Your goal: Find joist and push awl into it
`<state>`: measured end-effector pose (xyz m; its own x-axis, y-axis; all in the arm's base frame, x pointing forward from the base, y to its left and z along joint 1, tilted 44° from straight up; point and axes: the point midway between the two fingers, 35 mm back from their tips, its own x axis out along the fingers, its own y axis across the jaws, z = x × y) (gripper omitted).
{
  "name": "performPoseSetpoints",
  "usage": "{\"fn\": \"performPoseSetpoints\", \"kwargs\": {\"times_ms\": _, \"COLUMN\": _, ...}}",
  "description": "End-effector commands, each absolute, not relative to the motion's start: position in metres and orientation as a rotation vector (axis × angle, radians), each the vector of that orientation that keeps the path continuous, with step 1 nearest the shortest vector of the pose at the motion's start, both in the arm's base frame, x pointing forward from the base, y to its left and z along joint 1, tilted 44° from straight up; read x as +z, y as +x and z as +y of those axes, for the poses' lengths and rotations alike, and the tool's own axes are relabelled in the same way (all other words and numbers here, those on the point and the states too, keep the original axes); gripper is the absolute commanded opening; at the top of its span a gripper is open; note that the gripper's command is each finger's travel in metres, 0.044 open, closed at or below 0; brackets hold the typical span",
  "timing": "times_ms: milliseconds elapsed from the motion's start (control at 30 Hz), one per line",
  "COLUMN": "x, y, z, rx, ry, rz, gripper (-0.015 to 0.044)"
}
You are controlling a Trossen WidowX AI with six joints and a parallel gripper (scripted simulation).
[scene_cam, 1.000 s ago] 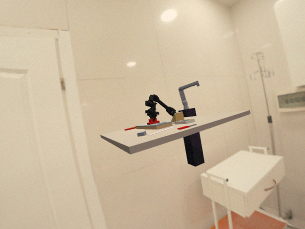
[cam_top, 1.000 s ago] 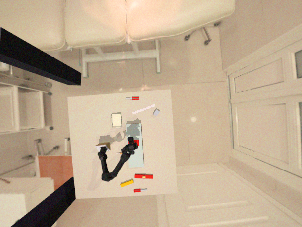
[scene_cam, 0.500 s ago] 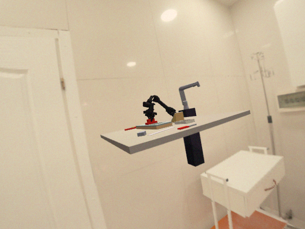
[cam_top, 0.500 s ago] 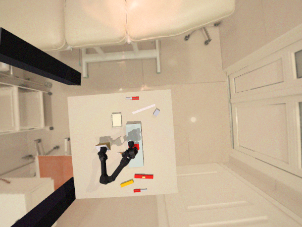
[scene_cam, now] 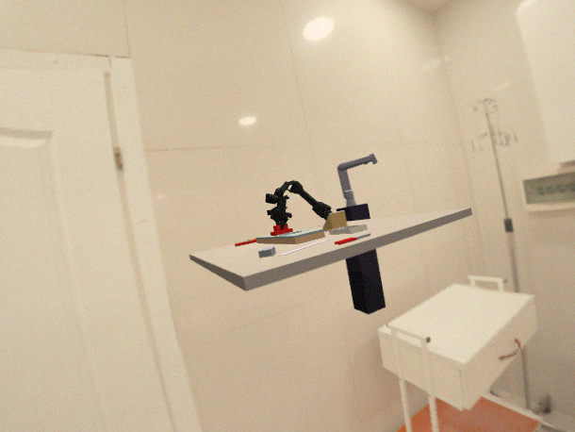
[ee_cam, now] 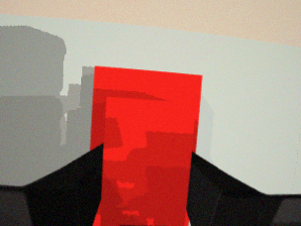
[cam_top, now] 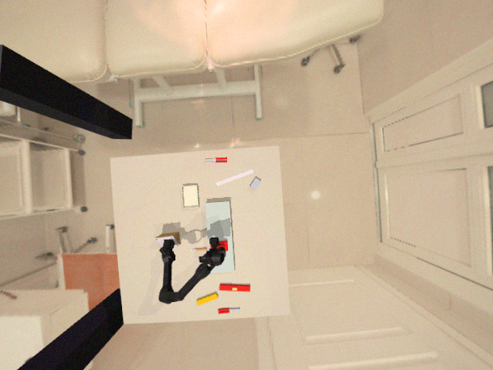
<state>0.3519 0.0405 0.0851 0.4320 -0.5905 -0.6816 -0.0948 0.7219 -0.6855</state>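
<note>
My gripper (cam_top: pixel 218 245) (scene_cam: pixel 282 226) (ee_cam: pixel 144 150) is shut on the red stud finder (cam_top: pixel 225 245) (scene_cam: pixel 281 231) (ee_cam: pixel 149 81). The stud finder is at the top of the pale blue-green floor panel (cam_top: pixel 218 210) (ee_cam: pixel 252 99), nearer the panel's lower end in the top view. Whether it touches the panel is hard to tell. The cream tray (cam_top: pixel 191 195) (scene_cam: pixel 353 230) stands up and left of the panel in the top view. A small tool with an orange handle (cam_top: pixel 200 250), likely the awl, lies just left of the panel and gripper. The joist is hidden.
A brown wedge-shaped block (cam_top: pixel 174 237) (scene_cam: pixel 336 220) stands by the arm's base end. A red bar (cam_top: pixel 242 288), a yellow block (cam_top: pixel 207 299) and a red-handled tool (cam_top: pixel 223 311) lie below the panel. Another red-handled tool (cam_top: pixel 221 160), a white strip (cam_top: pixel 234 178) and a grey block (cam_top: pixel 255 182) lie above it.
</note>
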Motion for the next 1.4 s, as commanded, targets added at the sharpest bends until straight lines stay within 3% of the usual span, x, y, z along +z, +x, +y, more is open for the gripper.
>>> {"fn": "performPoseSetpoints", "kwargs": {"times_ms": 0, "x": 0.096, "y": 0.352, "z": 0.029, "rx": -0.351, "ry": -0.728, "rz": 1.099, "gripper": 0.0000}}
{"fn": "performPoseSetpoints", "kwargs": {"times_ms": 1367, "x": 0.181, "y": 0.363, "z": -0.060, "rx": -0.354, "ry": -0.731, "rz": 1.096, "gripper": 0.0000}}
